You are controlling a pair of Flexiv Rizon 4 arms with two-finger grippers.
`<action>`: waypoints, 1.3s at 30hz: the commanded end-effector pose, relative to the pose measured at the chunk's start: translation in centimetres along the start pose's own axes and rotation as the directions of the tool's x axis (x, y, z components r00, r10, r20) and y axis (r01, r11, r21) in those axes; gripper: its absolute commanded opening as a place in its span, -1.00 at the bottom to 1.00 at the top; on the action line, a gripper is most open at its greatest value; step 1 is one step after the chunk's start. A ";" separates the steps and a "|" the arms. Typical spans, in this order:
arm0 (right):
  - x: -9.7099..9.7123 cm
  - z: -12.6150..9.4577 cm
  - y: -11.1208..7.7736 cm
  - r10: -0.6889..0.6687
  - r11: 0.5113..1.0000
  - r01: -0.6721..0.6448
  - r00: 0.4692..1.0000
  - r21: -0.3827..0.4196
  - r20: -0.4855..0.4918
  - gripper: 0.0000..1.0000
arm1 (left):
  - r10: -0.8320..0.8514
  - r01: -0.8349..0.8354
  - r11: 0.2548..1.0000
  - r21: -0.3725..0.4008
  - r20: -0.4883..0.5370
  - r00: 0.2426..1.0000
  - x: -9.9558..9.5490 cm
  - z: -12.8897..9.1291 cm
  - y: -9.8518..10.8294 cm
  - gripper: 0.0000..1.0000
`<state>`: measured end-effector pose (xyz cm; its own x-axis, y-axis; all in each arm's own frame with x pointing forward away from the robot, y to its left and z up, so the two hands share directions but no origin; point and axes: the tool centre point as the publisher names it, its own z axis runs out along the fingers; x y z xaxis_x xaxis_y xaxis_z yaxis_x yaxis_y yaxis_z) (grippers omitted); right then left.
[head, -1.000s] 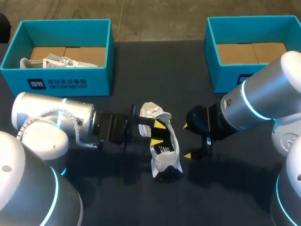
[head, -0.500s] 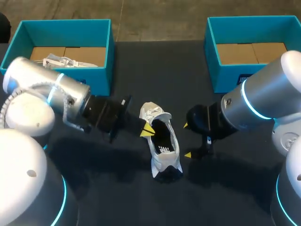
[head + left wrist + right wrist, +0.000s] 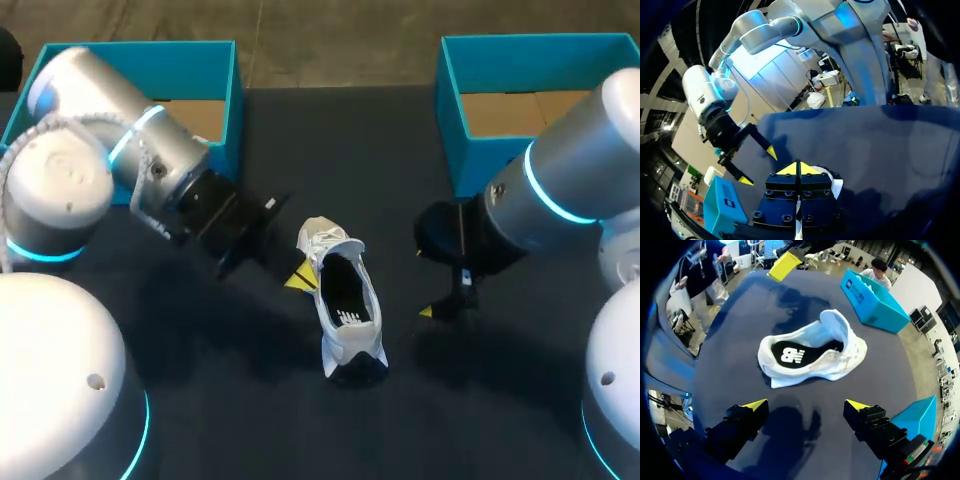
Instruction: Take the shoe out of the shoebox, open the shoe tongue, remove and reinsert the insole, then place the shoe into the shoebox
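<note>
Dark table [image 3: 330, 150] holds the white shoe [image 3: 345, 310] at its middle, upright on its sole, outside both the left shoebox [image 3: 160, 70] and the right shoebox [image 3: 540, 65]; tongue [image 3: 837, 325] lifted up, black insole [image 3: 790, 354] lying inside. Our left gripper [image 3: 799, 168] sits just beside the shoe, yellow tips pressed together on nothing. Our right gripper [image 3: 807, 407] hovers at the shoe's other side, fingers spread wide, clear of it

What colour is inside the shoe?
Black insole with a white mark; right wrist view shows it best.
</note>
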<state>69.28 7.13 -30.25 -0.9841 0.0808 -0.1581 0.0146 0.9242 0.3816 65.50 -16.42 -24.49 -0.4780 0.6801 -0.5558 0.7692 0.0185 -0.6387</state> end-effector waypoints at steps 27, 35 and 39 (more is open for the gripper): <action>-1.8 -12.8 -1.7 0.056 0.998 -0.055 0.998 0.007 -0.037 1.00 | 0.037 -0.053 0.998 -0.020 -0.480 0.877 -2.6 -1.3 -1.4 -1.00; -2.0 -14.9 -1.6 0.075 0.997 -0.076 0.995 -0.008 -0.063 1.00 | 0.037 -0.053 0.998 -0.020 -0.480 0.877 -2.6 -1.3 -1.4 -1.00; -2.5 -16.0 -1.0 0.095 0.995 -0.095 0.993 -0.005 -0.076 1.00 | 0.037 -0.053 0.998 -0.020 -0.480 0.877 -2.6 -1.3 -1.4 -1.00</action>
<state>68.77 0.39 -16.80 -0.9896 0.1321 -0.0572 0.0975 0.9071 0.4095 66.13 -17.21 -21.47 -0.1890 0.9474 -0.2583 0.8018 -0.0029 -0.5975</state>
